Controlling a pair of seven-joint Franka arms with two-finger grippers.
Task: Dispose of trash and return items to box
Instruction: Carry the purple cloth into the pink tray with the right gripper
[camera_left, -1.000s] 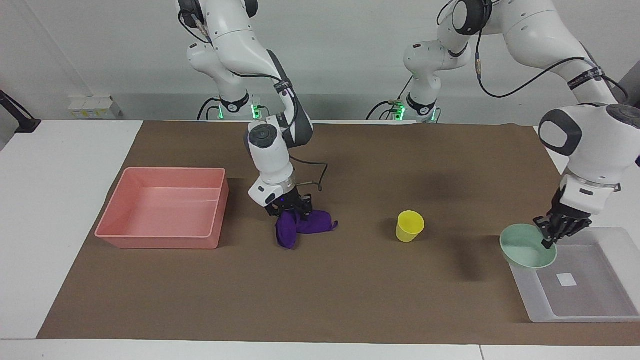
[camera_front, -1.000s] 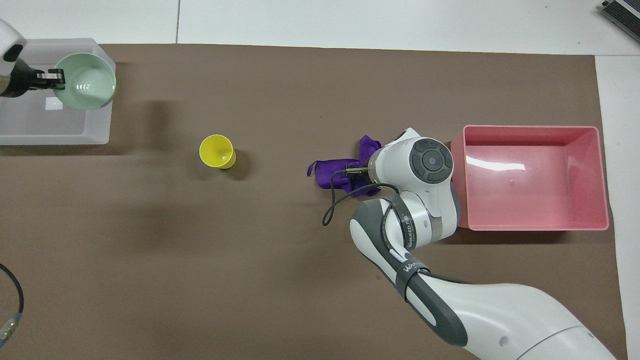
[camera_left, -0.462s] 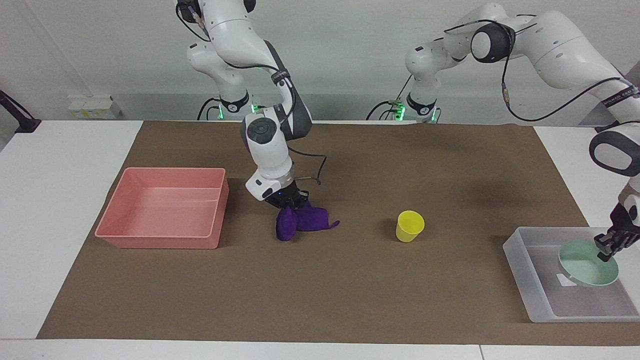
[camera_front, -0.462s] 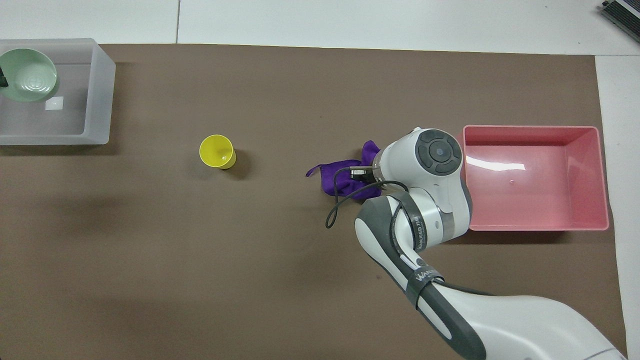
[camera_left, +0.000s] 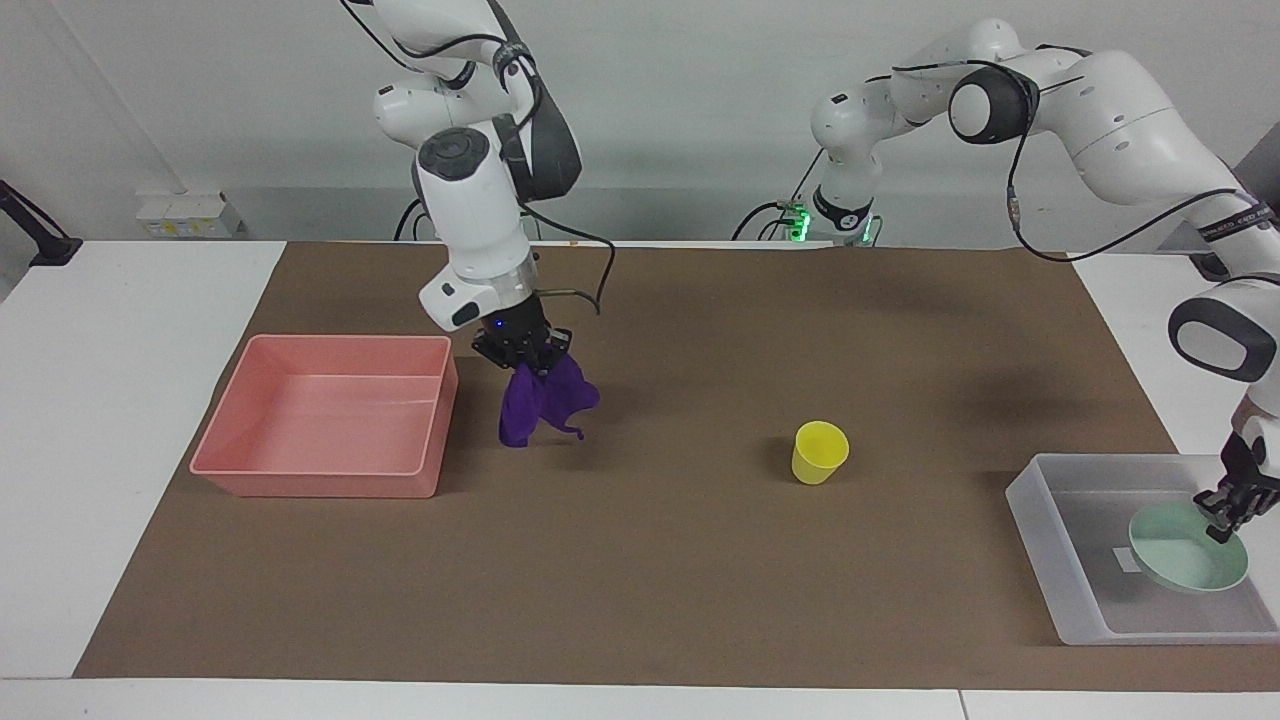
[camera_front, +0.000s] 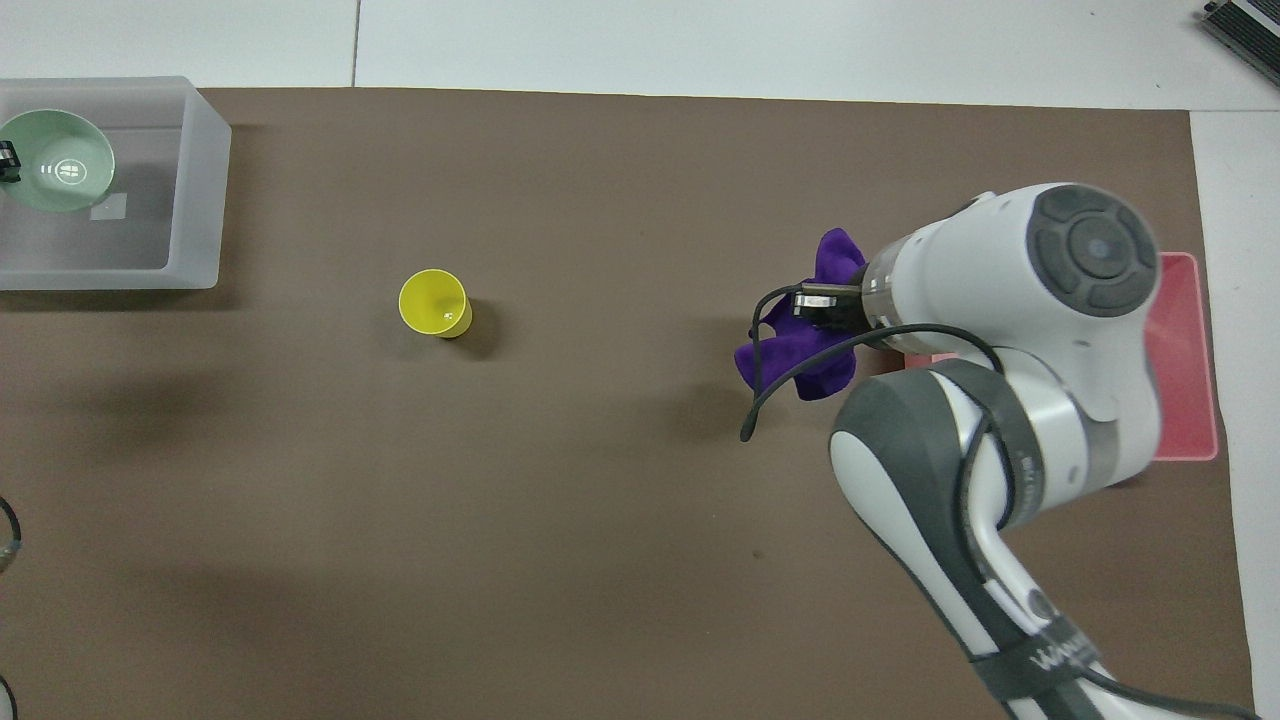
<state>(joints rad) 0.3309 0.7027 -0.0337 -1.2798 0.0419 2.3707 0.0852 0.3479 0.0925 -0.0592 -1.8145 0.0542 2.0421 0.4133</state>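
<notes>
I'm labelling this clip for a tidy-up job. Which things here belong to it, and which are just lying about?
Belong:
- purple rag, hanging from the right pincer beside the pink tray
- mint bowl, in the clear box, left pincer on its rim
- yellow cup, standing on the mat

Lying about:
- brown mat

The purple rag (camera_left: 540, 402) hangs bunched from the right gripper (camera_left: 523, 362). The yellow cup (camera_left: 819, 452) stands upright between both grippers. The mint bowl (camera_left: 1188, 548), pinched by the left gripper (camera_left: 1222, 518), sits in the clear box (camera_left: 1050, 540).
</notes>
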